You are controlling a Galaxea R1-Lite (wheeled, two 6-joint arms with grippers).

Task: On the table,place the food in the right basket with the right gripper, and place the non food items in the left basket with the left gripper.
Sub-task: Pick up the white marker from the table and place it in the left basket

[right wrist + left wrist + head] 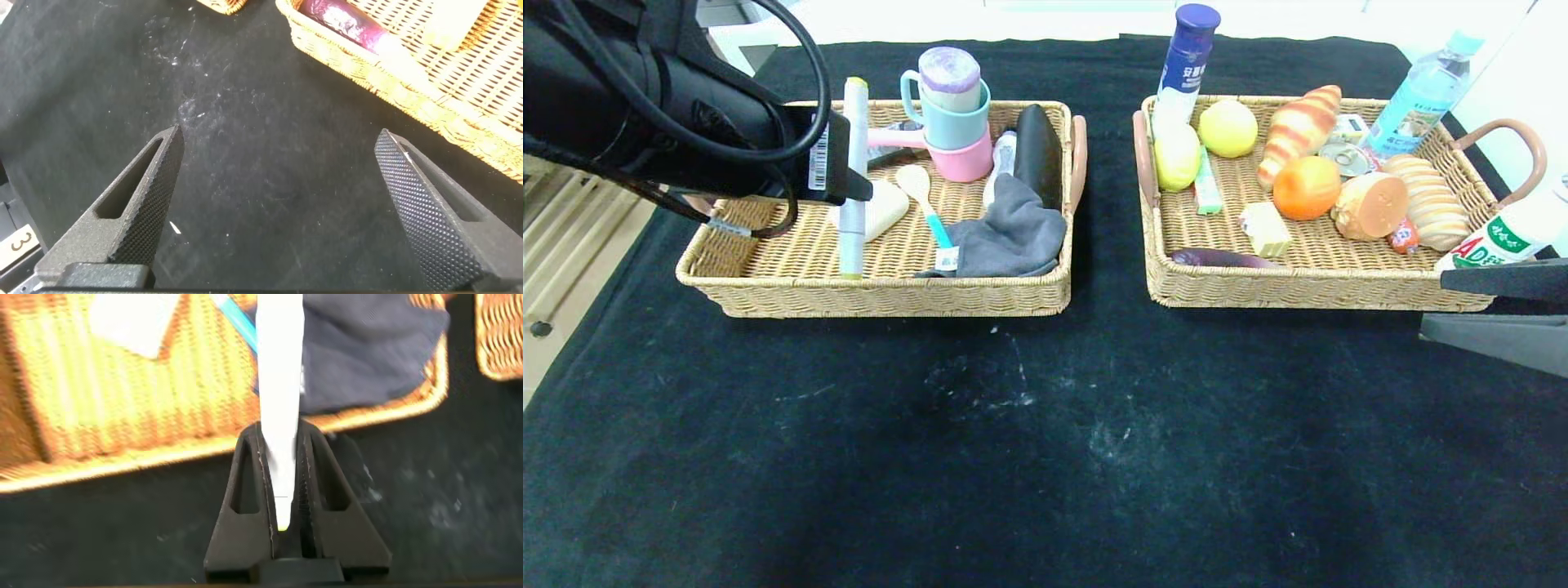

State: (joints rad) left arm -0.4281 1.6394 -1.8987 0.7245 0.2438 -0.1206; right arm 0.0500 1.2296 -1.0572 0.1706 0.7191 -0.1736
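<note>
Now: left gripper (282, 510) pinches a white marker (854, 175) around its middle, the pen held upright over the left basket (727, 298), above the weave near a pale soap-like block (882, 211).

Step in hand, as I judge it — release of the marker into the left basket. To do it well: bring the pen lower and tip it flatter before parting the jaws, so it lies down on bare weave and does not topple against the stacked cups (952, 122) or bounce over the front rim. The grey cloth (1013, 237) and blue spoon (927, 208) lie further to the right, apart from it.

Right gripper (278, 204) — jaws spread wide, nothing between them, parked over black cloth just in front of the right basket (1176, 286).
</note>
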